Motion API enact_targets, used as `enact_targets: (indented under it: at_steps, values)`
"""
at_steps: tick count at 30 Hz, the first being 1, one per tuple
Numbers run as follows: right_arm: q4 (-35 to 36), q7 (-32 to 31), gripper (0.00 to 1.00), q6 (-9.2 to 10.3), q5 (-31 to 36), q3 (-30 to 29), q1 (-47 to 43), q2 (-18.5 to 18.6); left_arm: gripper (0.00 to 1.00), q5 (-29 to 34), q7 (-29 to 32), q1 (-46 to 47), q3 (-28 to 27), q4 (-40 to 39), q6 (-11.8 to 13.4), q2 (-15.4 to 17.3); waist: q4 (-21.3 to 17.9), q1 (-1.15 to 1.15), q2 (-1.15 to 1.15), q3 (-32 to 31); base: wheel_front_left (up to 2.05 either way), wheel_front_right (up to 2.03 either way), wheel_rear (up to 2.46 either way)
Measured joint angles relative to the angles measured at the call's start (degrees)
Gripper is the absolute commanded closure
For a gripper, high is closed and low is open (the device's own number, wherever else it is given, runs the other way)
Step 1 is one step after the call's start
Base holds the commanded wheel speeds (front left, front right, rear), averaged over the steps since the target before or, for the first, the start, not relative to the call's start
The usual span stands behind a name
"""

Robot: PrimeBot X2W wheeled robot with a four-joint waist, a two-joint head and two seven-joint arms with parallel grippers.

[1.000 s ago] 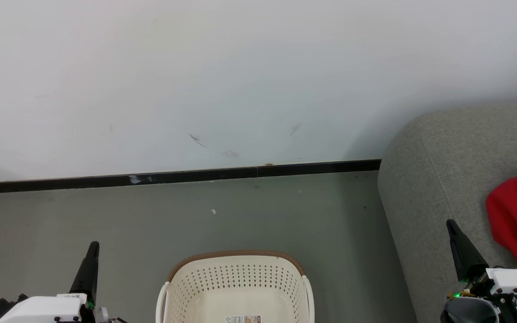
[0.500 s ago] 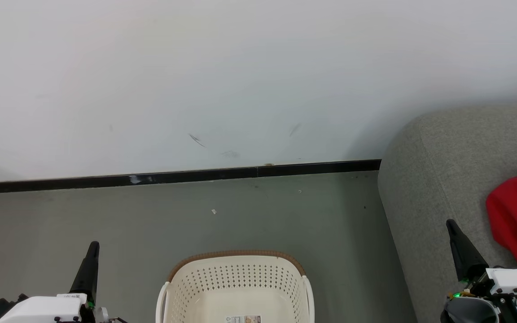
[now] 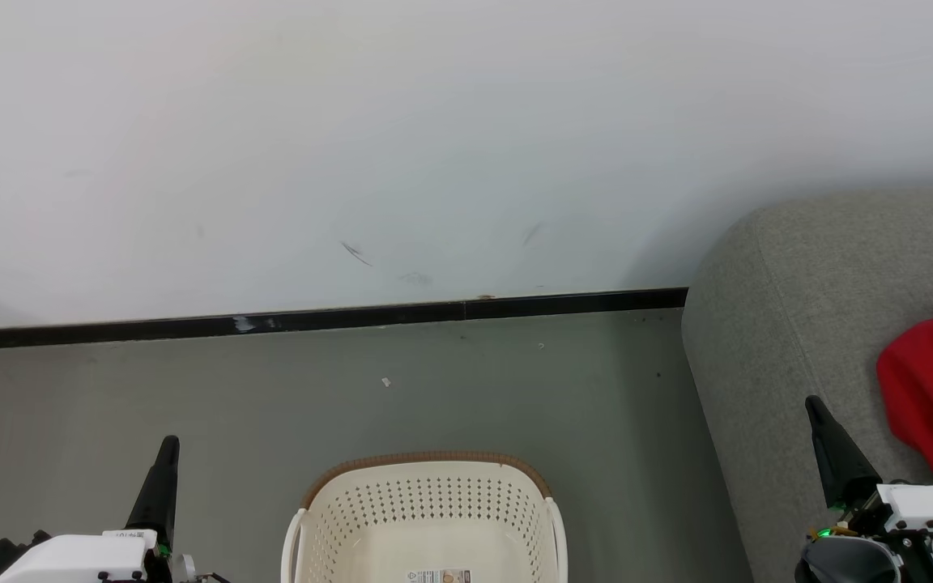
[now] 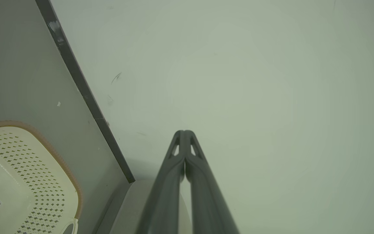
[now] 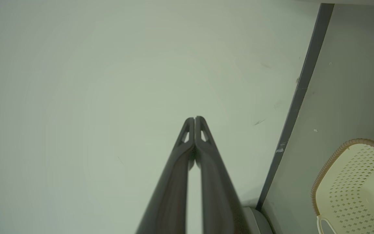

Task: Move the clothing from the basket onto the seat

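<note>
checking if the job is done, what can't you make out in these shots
Near part of the basket: cut off by the head view's bottom edge, so leftover items there can't be ruled out.
The clothing on the seat: cut by the head view's right edge; number of pieces unclear.
Label on the basket floor, head view: too small to read.

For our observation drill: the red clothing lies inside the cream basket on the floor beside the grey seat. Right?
No. The head view shows the red clothing lying on the grey seat, not inside the cream basket on the floor beside it.
</note>
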State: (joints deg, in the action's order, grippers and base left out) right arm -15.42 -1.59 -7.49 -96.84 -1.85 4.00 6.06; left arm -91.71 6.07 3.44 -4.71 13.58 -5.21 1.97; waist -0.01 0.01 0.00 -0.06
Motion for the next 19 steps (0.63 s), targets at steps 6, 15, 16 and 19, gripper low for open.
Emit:
enact_targets:
  at_steps: [6, 15, 16, 19]
  values:
    - [0.0, 0.0, 1.0, 0.0, 0.0, 0.0, 0.0, 0.0, 1.0, 0.0, 0.0, 0.0, 0.0, 0.0, 0.0, 0.0, 0.0, 0.0, 0.0, 0.0, 0.0, 0.0, 0.0]
    - [0.0, 0.0, 1.0, 0.0, 0.0, 0.0, 0.0, 0.0, 1.0, 0.0, 0.0, 0.0, 0.0, 0.0, 0.0, 0.0, 0.0, 0.0, 0.0, 0.0, 0.0, 0.0, 0.0]
    - [0.0, 0.0, 1.0, 0.0, 0.0, 0.0, 0.0, 0.0, 1.0, 0.0, 0.0, 0.0, 0.0, 0.0, 0.0, 0.0, 0.0, 0.0, 0.0, 0.0, 0.0, 0.0, 0.0]
    - [0.0, 0.0, 1.0, 0.0, 0.0, 0.0, 0.0, 0.0, 1.0, 0.0, 0.0, 0.0, 0.0, 0.0, 0.0, 0.0, 0.0, 0.0, 0.0, 0.0, 0.0, 0.0, 0.0]
